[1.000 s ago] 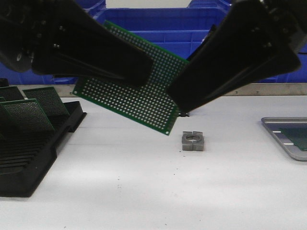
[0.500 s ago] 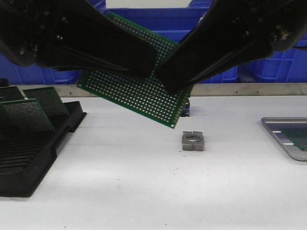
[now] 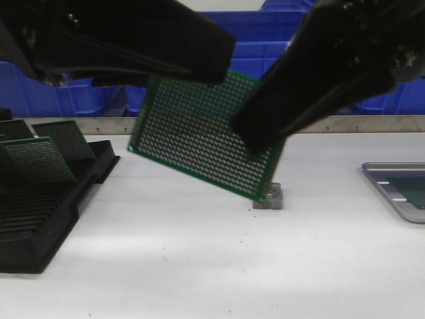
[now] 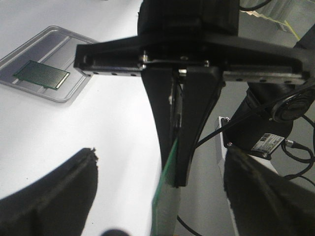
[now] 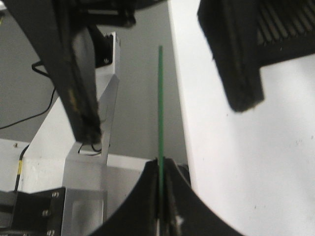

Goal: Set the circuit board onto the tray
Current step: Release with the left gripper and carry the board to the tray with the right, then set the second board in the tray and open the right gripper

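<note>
A green perforated circuit board (image 3: 202,133) hangs tilted above the middle of the table. My right gripper (image 3: 255,136) is shut on its right edge; in the right wrist view the board (image 5: 160,98) stands edge-on, clamped in that gripper (image 5: 161,164). My left gripper (image 3: 216,60) is open at the board's top; its fingers (image 4: 54,196) stand wide on either side of the board's edge (image 4: 165,214), apart from it. The grey metal tray (image 3: 382,183) lies at the far right with another green board (image 3: 415,189) in it; it also shows in the left wrist view (image 4: 64,49).
A black slotted rack (image 3: 40,212) holding several green boards stands at the left. A small grey metal block (image 3: 275,197) sits on the table, half hidden behind the held board. Blue bins (image 3: 265,40) line the back edge.
The board has swung steeper and lower and now covers part of the grey block. The left gripper has opened at the board's top edge. The right gripper has closed on the board's right edge.
</note>
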Robot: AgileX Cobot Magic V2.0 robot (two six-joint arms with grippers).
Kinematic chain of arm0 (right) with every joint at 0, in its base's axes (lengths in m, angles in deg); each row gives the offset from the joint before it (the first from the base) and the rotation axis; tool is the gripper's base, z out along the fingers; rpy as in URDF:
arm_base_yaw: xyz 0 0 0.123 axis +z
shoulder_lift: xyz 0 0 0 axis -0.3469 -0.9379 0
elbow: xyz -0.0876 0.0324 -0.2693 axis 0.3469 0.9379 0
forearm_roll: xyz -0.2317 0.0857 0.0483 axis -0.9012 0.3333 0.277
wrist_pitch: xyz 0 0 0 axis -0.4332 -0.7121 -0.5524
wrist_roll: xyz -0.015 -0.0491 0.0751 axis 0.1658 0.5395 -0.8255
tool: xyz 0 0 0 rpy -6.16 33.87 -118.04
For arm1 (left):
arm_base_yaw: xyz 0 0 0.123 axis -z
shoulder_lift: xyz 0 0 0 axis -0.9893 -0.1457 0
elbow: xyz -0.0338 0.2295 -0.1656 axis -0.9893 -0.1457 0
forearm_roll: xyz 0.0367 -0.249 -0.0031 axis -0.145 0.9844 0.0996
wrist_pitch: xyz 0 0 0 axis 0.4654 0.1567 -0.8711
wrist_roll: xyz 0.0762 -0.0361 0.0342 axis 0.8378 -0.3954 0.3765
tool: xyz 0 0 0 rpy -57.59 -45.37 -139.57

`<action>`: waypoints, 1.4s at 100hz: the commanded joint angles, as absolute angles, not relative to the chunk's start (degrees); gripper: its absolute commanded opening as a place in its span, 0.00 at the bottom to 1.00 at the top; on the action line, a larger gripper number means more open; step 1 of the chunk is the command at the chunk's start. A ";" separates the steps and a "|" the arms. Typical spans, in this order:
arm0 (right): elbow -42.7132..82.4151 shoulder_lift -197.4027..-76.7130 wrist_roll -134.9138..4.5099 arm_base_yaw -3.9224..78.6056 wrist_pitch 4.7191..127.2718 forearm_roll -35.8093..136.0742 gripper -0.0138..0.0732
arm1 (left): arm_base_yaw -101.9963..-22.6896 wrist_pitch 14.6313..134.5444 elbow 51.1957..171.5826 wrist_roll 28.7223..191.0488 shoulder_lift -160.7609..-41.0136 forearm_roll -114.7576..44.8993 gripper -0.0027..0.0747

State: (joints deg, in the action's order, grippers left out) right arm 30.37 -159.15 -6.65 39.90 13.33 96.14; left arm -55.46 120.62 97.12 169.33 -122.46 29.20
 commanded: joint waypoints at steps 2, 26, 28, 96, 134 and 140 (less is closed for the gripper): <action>28.60 -157.28 -11.80 39.89 12.06 92.15 0.08 | -54.96 122.84 98.53 169.51 -121.16 33.54 0.73; 28.67 -157.28 -23.14 35.51 19.94 84.48 0.08 | -54.96 122.84 98.53 169.51 -121.16 35.09 0.73; 28.67 -157.28 -24.10 34.63 21.11 84.48 0.08 | -54.96 122.84 98.53 169.51 -121.16 35.34 0.73; 28.85 -164.06 -36.99 1.57 45.58 84.72 0.08 | -56.54 121.31 98.53 169.51 -121.16 36.38 0.73; 28.68 -171.19 -38.18 1.04 50.68 87.11 0.23 | -56.54 121.31 98.53 169.51 -121.16 36.38 0.73; 28.68 -171.19 -38.18 1.04 51.63 87.11 0.34 | -56.54 121.31 98.53 169.51 -121.16 36.38 0.73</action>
